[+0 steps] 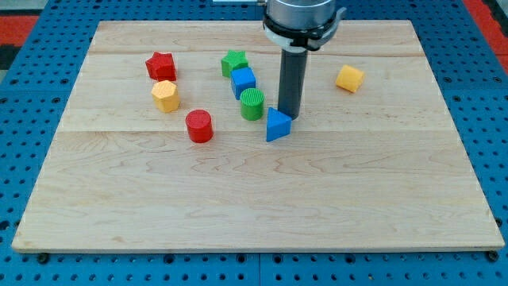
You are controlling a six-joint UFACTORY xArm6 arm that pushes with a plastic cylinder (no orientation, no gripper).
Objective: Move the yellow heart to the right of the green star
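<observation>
The yellow heart (pixel 349 78) lies at the view's upper right, apart from the other blocks. The green star (pixel 234 62) lies near the top centre, with a blue cube (pixel 244 82) touching its lower right. My tip (pixel 288 117) is down on the board at the centre, against the upper right side of a blue triangle (pixel 278 125). The tip is well left of and below the yellow heart, and right of and below the green star.
A green cylinder (pixel 252 104) sits just left of the rod. A red star (pixel 160 66), a yellow pentagon-like block (pixel 165 95) and a red cylinder (pixel 199 125) lie at the left. The wooden board (pixel 254 199) rests on a blue pegboard.
</observation>
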